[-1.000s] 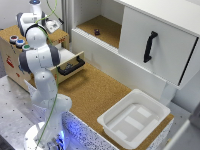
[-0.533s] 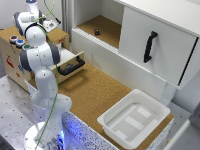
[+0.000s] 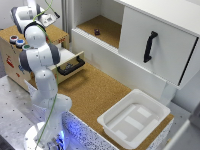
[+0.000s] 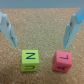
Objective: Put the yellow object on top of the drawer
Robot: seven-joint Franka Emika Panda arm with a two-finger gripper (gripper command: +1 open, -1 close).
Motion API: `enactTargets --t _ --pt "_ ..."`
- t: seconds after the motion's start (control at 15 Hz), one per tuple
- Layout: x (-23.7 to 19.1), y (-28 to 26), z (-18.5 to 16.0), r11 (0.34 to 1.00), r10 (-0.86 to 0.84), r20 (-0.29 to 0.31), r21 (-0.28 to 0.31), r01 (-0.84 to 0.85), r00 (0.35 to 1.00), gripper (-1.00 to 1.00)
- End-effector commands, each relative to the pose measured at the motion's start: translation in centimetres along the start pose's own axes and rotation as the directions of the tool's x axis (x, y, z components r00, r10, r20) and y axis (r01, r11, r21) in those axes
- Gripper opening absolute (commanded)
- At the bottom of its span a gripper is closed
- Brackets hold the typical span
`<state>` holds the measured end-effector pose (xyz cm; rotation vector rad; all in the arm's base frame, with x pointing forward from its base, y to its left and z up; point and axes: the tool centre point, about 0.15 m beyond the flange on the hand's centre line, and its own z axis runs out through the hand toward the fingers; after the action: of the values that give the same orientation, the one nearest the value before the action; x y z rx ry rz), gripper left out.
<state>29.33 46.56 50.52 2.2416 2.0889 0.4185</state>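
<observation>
The yellow object (image 4: 30,59), a lettered cube, sits on cork just beside a pink cube (image 4: 63,61), so the gripper (image 4: 40,31), spread wide and empty, should centre on yellow alone.

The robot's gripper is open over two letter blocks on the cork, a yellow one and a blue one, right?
Not quite. The wrist view shows the gripper open above the cork surface, and the yellow block is there, but the block beside it is pink, not blue.
</observation>
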Motion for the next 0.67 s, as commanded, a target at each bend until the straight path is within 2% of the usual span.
enactTargets --t 0.0,0.27,0.6 --pt "-1.4 2.4 -0.8 0.995 0.095 0.05 0.02 -0.096 0.994 1.0" --pt "-3.0 2.0 -0.6 0.991 0.121 0.05 0.059 -0.124 0.991 1.0" --pt "-3.1 0.8 -0.8 0.982 0.116 0.027 0.149 -0.119 0.993 1.0"
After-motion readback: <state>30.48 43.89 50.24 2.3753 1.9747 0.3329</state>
